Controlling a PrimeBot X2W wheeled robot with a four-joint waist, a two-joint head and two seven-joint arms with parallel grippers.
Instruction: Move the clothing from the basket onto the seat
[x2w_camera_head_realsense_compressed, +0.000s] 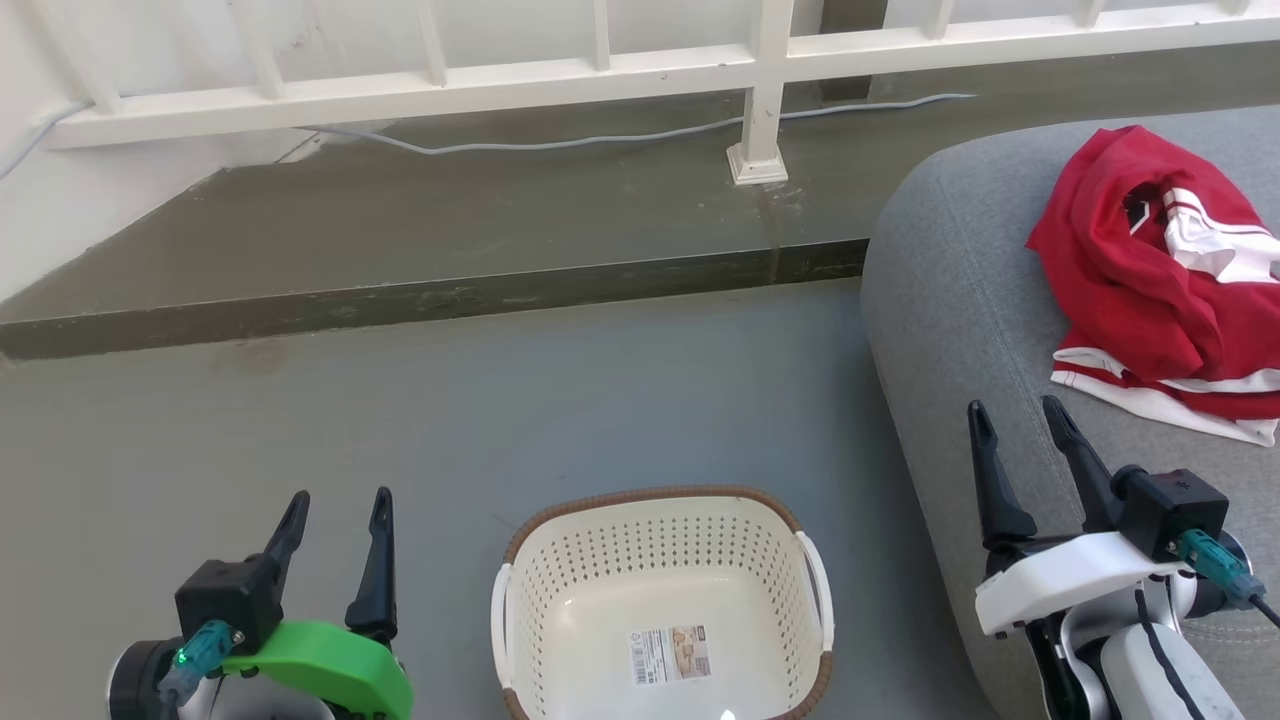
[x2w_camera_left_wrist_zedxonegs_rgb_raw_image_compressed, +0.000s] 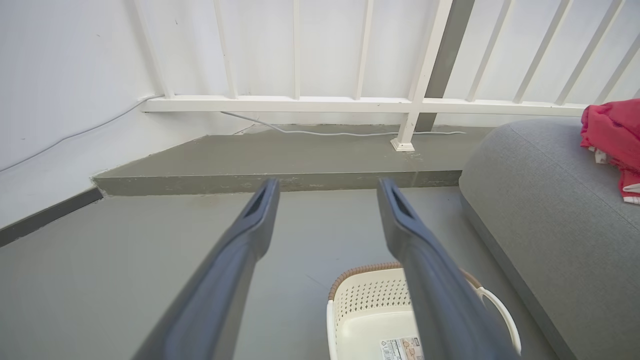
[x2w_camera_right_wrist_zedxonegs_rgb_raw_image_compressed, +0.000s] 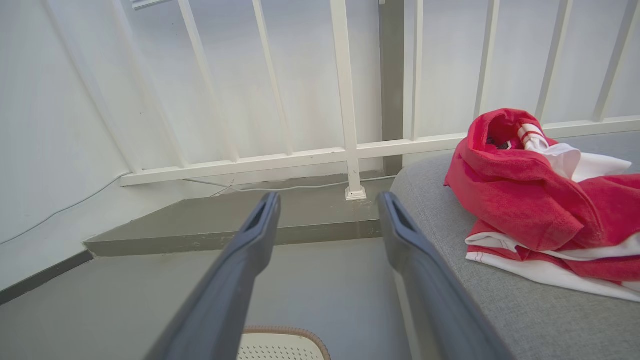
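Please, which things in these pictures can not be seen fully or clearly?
Clothing: head view, cut off by the right edge; folds hide the garment count.
Basket: head view, near rim cut off by the bottom edge.
Sticker: head view, print too small to read.
Seat: head view, cut off right and bottom.

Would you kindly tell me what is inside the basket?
The basket holds just a sticker on its bare floor; its nearest part lies beyond the picture's edge, unseen.
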